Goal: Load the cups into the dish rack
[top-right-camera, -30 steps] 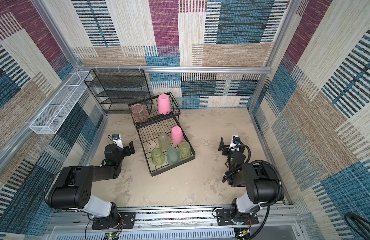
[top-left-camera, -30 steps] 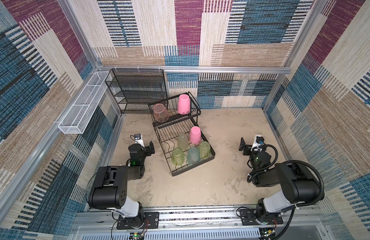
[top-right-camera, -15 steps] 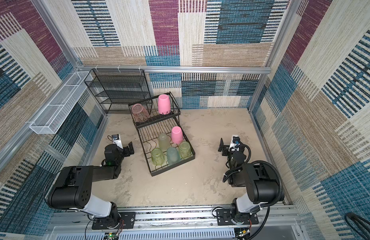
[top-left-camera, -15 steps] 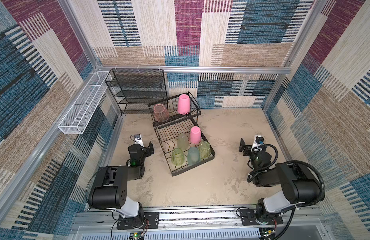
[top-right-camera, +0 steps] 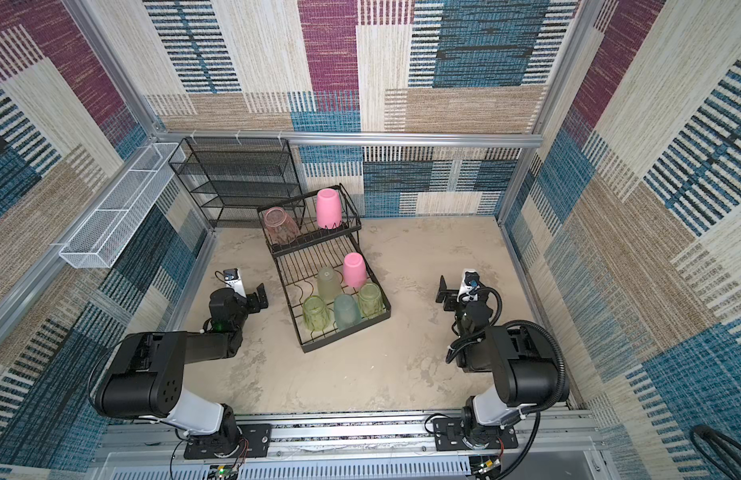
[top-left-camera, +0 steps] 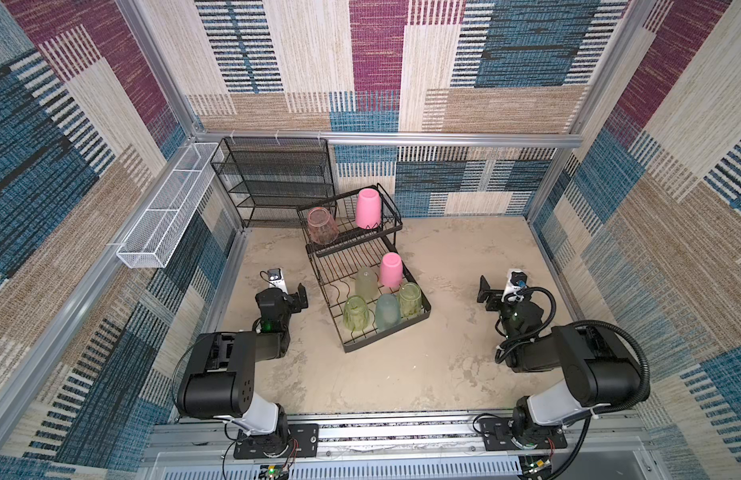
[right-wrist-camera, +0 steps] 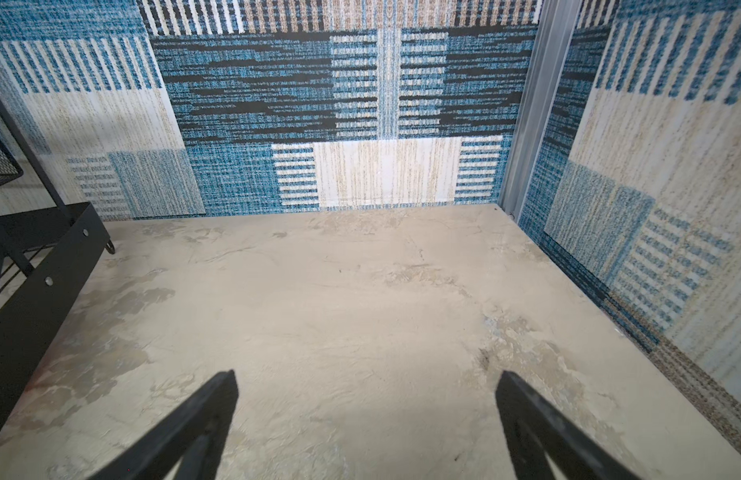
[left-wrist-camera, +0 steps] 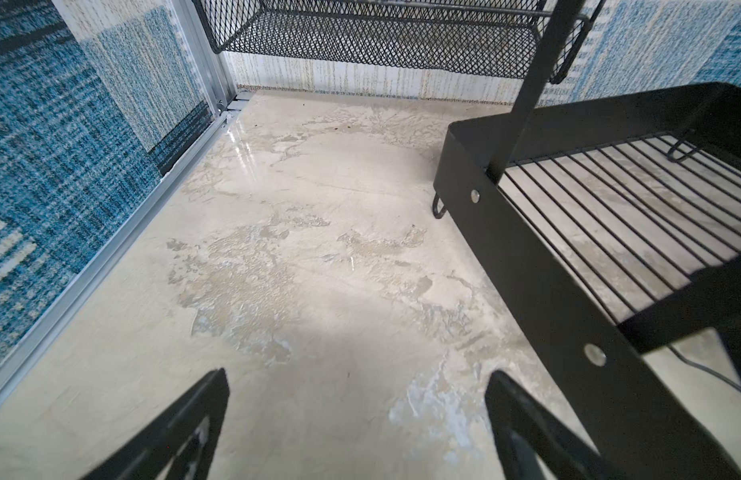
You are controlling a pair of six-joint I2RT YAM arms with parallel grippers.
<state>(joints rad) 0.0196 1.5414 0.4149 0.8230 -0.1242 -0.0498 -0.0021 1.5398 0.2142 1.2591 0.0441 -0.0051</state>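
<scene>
The black wire dish rack [top-left-camera: 385, 331] [top-right-camera: 348, 332] stands left of the floor's middle in both top views. Its raised back tier holds a translucent reddish-pink cup [top-left-camera: 322, 226] and a solid pink cup [top-left-camera: 369, 209]. On the lower tier stand a pink cup [top-left-camera: 391, 270], three yellow-green cups [top-left-camera: 355, 318] and a pale teal cup [top-left-camera: 387, 311], all upside down. My left gripper [top-left-camera: 287, 291] [left-wrist-camera: 356, 382] rests open and empty low over the floor, left of the rack's side rail [left-wrist-camera: 527, 257]. Well right of the rack [right-wrist-camera: 40, 282], my right gripper [top-left-camera: 499, 291] [right-wrist-camera: 369, 380] is open and empty.
A black fine-mesh shelf unit [top-left-camera: 277, 178] hangs against the back wall behind the rack. A long white mesh trough [top-left-camera: 165, 208] hangs on the left wall. Carpeted walls close in the beige floor [top-left-camera: 443, 257] on three sides.
</scene>
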